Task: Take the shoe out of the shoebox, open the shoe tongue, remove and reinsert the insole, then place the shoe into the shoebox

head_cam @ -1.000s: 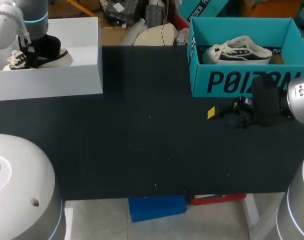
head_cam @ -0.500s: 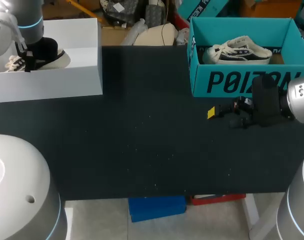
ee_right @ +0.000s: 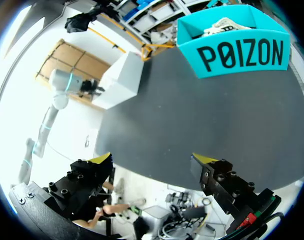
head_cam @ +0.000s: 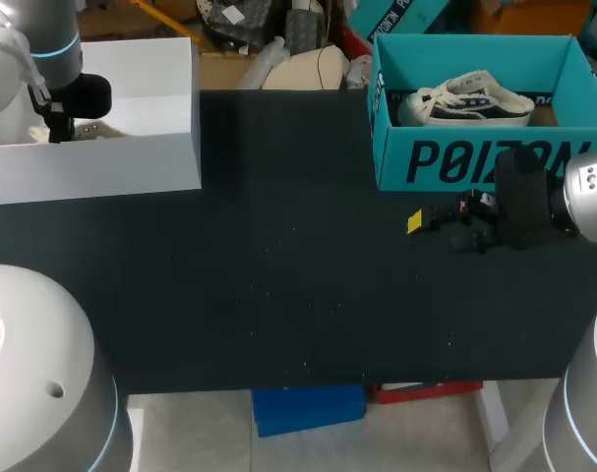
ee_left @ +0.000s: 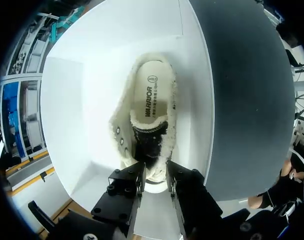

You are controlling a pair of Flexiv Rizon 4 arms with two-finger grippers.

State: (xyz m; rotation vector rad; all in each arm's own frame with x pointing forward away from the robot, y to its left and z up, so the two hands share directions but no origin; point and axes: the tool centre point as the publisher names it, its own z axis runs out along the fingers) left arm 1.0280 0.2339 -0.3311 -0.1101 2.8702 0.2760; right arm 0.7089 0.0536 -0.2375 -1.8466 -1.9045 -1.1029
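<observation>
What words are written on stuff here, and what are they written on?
"P0IZON": big black letters on the front wall of the teal cardboard shoebox.
"WARRIOR": on the cream insole of the fleecy cream shoe inside the white cardboard box.
Tiny line and round logo beside it: too small to read.

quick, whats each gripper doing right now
Left gripper: part open, letting go of the fleece-lined shoe inside the white shoebox.
Right gripper: open, empty.
</observation>
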